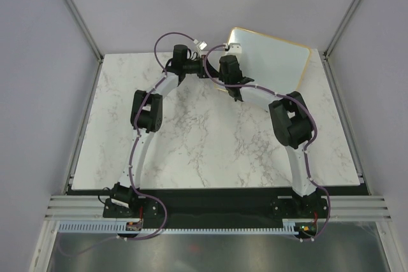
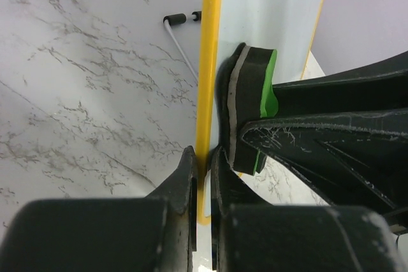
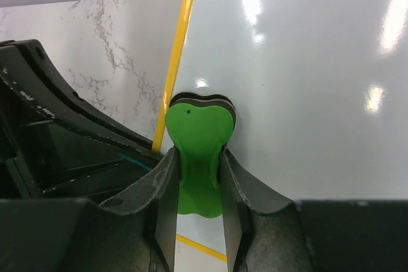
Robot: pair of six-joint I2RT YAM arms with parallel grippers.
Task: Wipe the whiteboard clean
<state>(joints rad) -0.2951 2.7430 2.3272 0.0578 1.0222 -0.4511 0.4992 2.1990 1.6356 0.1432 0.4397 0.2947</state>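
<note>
The whiteboard (image 1: 274,62) stands tilted at the back right of the table, glossy white with a thin yellowish frame. My left gripper (image 1: 205,68) is shut on its left frame edge (image 2: 210,42), one finger on each side (image 2: 204,164). My right gripper (image 3: 199,164) is shut on the green eraser (image 3: 199,128). The eraser's dark felt face is pressed against the board (image 3: 306,81) close to that same edge. In the left wrist view the eraser (image 2: 252,106) shows side-on, just right of the frame. No marks show on the visible board surface.
A black clip foot with a thin wire leg (image 2: 182,18) sticks out behind the board onto the marble table (image 1: 191,138). Both arms crowd together at the board's left edge (image 1: 220,68). Enclosure walls rise close behind and beside the table.
</note>
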